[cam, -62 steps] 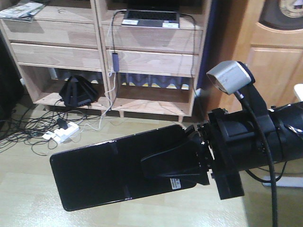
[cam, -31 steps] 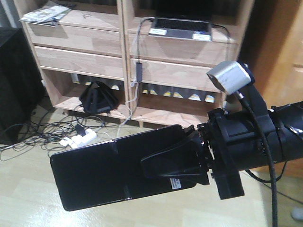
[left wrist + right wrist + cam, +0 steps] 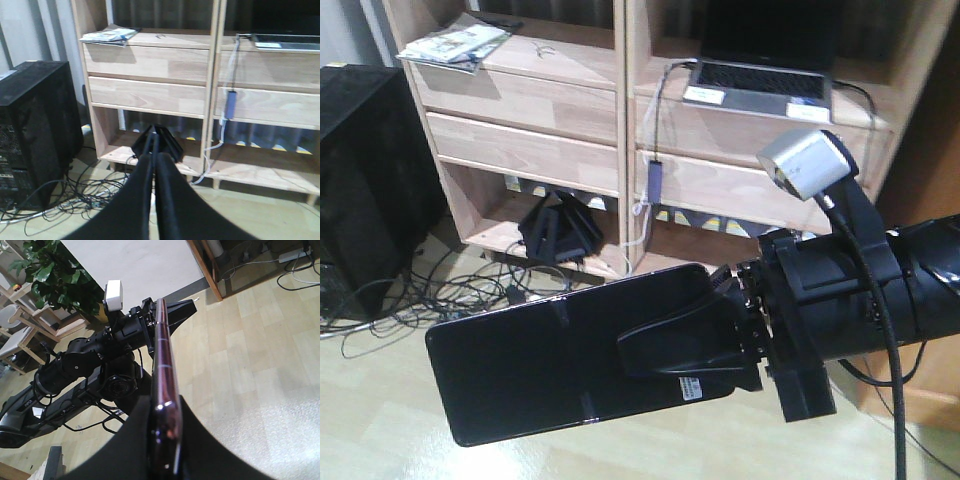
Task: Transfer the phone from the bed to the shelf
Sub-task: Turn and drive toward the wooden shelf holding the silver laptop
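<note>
The right gripper (image 3: 655,350) is clamped on the phone (image 3: 550,370), with one black finger lying flat across the glossy face and the other out of sight beneath it. In the front view the phone reaches out from the jaws toward 9 o'clock, face up, its far end dipping a little toward 8. It is held in the air above the pale floor (image 3: 370,440). The grip is on its 3 o'clock end, and the white sticker (image 3: 692,386) shows just at 5 o'clock of the top finger. The centre crease crosses the face well clear of that finger, on its 9 o'clock side. The right wrist view shows the phone edge-on, its pinkish metal rim running from between the two fingers up toward 12 o'clock. The shelf (image 3: 620,110) stands at 12 o'clock of the phone, apart from it. A laptop (image 3: 760,85) sits on an upper board at 1 o'clock and papers (image 3: 455,42) lie at 11. Cables (image 3: 440,290) are strewn on the floor at 10 o'clock, beside a black cabinet (image 3: 360,180). The left gripper (image 3: 154,165) has its fingers pressed together with nothing between them, and it points at the shelf's lower left bay.
</note>
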Available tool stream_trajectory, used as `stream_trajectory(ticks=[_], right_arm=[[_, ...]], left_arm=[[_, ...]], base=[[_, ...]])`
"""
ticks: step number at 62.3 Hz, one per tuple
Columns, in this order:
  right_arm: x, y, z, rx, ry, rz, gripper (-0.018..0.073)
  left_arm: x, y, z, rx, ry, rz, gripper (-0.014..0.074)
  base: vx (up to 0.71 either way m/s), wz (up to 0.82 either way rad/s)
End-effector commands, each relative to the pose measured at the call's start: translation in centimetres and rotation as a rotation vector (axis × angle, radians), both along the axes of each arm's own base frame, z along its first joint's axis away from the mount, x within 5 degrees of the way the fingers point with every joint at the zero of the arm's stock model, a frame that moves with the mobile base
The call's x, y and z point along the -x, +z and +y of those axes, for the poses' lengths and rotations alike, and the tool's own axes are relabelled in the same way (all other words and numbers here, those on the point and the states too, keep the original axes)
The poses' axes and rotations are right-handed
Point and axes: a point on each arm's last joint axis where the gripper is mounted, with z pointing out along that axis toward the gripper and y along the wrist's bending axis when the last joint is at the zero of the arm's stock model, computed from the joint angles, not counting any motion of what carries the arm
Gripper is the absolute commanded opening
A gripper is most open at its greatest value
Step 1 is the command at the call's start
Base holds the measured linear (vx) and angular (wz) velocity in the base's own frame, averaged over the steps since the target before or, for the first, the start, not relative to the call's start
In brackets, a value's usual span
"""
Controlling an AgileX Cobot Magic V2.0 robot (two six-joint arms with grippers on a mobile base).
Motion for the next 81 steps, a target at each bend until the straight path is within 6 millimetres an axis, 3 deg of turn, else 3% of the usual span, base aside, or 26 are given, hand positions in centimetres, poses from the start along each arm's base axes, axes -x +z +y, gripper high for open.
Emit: stream_trajectory(ticks=[1, 34, 81], right_arm=[[0.98, 2.21, -0.02, -0.116, 0.053, -0.012, -0.0001], [0.98, 2.21, -0.02, -0.116, 0.053, -0.012, -0.0001], [0.98, 2.21, -0.02, -0.116, 0.053, -0.012, -0.0001]], left_arm=[[-0.05, 0.62, 0.05, 0.014, 0.006, -0.077, 0.0001], [-0.05, 0.62, 0.05, 0.014, 0.006, -0.077, 0.0001], [-0.05, 0.62, 0.05, 0.014, 0.006, -0.077, 0.0001]], base=[[0.28, 0.13], [0.29, -0.01], [0.28, -0.25]])
